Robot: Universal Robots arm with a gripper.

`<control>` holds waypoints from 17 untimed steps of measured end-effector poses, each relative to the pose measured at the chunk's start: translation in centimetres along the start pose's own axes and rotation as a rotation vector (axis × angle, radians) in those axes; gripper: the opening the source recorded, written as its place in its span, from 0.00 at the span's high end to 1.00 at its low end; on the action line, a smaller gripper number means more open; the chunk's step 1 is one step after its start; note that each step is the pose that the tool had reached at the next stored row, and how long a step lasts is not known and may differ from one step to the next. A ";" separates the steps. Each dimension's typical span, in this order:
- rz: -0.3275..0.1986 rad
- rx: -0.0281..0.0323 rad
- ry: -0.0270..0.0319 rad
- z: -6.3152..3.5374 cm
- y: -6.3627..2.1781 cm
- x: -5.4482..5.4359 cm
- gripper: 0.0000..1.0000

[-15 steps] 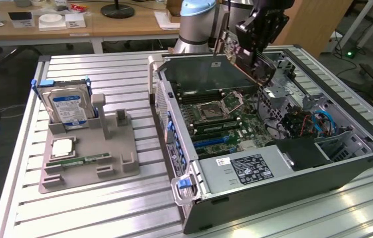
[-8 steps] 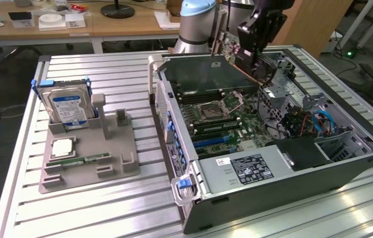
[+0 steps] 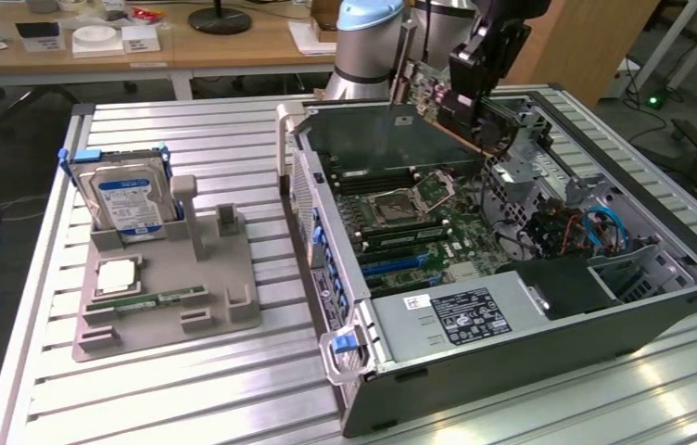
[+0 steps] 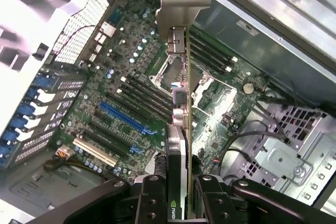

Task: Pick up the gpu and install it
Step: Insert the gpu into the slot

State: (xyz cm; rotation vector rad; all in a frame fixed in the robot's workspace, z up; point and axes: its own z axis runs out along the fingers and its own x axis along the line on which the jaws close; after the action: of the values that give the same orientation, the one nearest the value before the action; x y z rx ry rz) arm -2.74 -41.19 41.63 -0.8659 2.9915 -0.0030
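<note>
**Card clamped edge-on above the open case**

The gripper (image 4: 178, 195) is clenched on the gpu (image 4: 180, 129). Its two black fingers (image 4: 151, 198) press on the card's opposite faces, with the thin board standing edge-on between them. From the grasp the card runs straight away from the fingers. Its silver end bracket (image 4: 176, 3) is at the end farthest from them.

Past the card, beneath the fingers, lies the motherboard (image 4: 126, 77). The card hangs apart from it and is seated in nothing. A long blue slot (image 4: 126, 118) lies to one side of the card's edge. The processor socket (image 4: 167, 75) lies farther along the card's line, and the dark memory slots (image 4: 212, 53) sit on the other side.

In the exterior view the arm (image 3: 367, 37) rises at the far end of the computer case (image 3: 510, 362). The wrist is bent forward, so the fingers point down and slightly inward over the open case. The card is tilted in the grasp, above the case's far rim.

Well apart from the fingers, towards the exterior view's left, a grey holder (image 3: 163, 324) stands on the slatted table (image 3: 200, 399). A hard drive (image 3: 126, 199) stands upright in the holder.
</note>
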 end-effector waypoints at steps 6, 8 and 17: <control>-0.083 -0.0021 -0.0008 0.01 0.00 0.0 0.73; -0.110 -0.0029 -0.0010 0.01 0.00 0.0 0.73; -0.288 -0.0073 -0.0028 0.02 -0.02 0.0 0.73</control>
State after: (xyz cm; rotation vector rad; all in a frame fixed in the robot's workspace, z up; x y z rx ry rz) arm -2.74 -41.21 41.61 -1.2868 2.8359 0.0030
